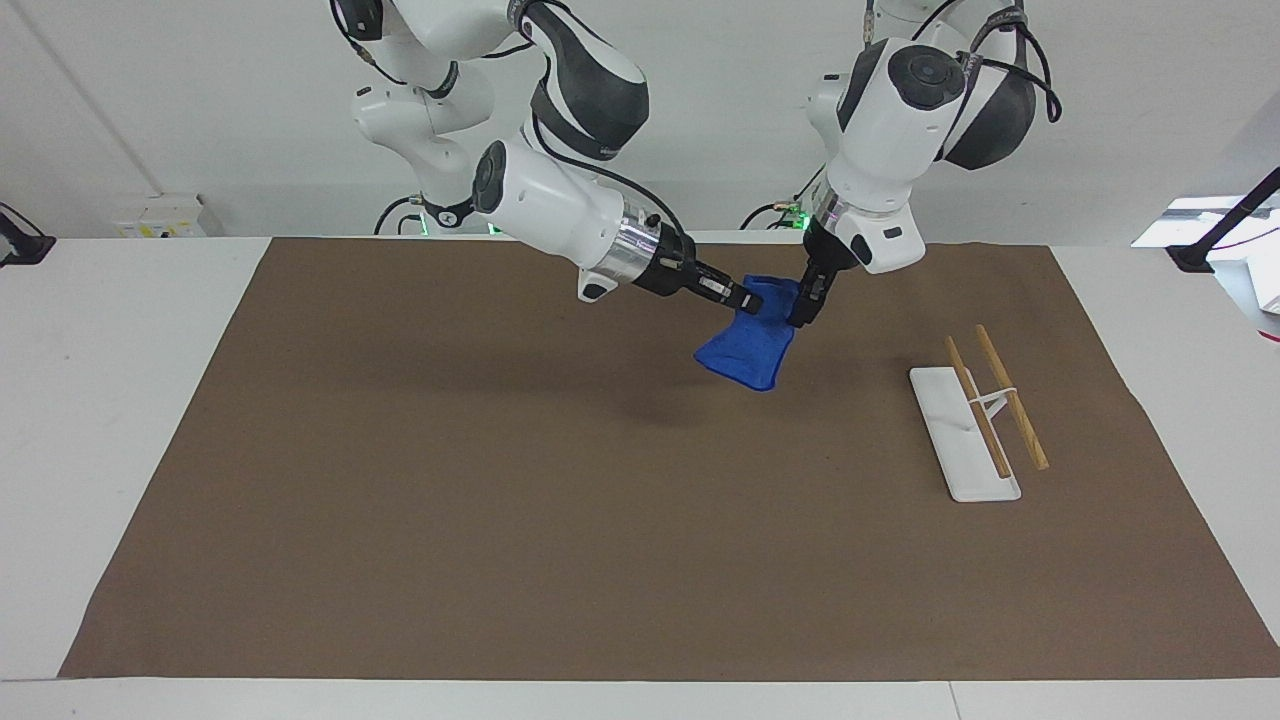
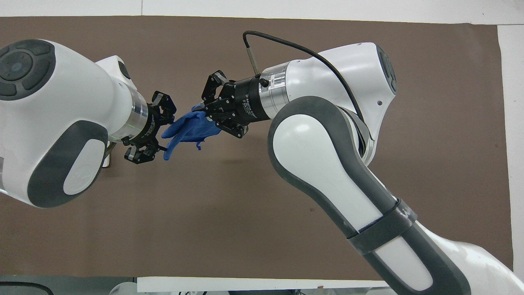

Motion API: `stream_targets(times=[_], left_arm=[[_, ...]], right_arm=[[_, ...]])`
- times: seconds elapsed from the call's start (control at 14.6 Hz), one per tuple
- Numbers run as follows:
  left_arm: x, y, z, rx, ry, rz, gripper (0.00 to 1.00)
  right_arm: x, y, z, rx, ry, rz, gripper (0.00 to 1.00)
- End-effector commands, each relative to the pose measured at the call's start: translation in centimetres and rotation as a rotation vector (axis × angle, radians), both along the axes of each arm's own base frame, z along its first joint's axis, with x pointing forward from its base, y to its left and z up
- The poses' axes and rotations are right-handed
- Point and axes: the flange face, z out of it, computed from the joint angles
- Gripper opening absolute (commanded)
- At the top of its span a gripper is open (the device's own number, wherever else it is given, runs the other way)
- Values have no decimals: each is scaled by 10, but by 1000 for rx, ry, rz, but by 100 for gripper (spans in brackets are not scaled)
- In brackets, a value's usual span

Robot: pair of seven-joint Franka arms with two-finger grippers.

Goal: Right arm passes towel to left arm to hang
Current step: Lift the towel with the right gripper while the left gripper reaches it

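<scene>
The right gripper (image 1: 750, 298) is shut on the top corner of the blue towel (image 1: 748, 352) and holds it in the air over the brown mat. The towel hangs down from it, with a thin tail showing in the overhead view (image 2: 186, 130). The left gripper (image 1: 800, 314) points down beside the towel's other upper edge and overlaps it in the facing view. In the overhead view the left gripper (image 2: 166, 132) stands open with the towel's end at the gap between its fingers. The right gripper (image 2: 205, 113) pinches the towel's other end.
A white rack base (image 1: 962, 440) with two wooden rods (image 1: 1012, 396) stands on the brown mat (image 1: 480, 480) toward the left arm's end. In the overhead view the left arm covers most of the rack (image 2: 105, 159).
</scene>
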Motion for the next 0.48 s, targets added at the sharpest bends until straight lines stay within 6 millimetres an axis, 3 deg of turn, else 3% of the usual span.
stream_targets(times=[0.0,0.14,0.27,0.41], left_arm=[[0,-2,10,-31,-30,38,56],[1,-4,7,-27,-19,36,52],[0,-4,6,-27,-15,38,41],[-1,-5,6,-24,-11,37,13]], right_arm=[[-1,-1,-1,18,8,-16,2],[-2,1,0,19,5,-12,2],[-3,1,0,19,4,-11,3],[-3,2,0,19,4,-9,3]])
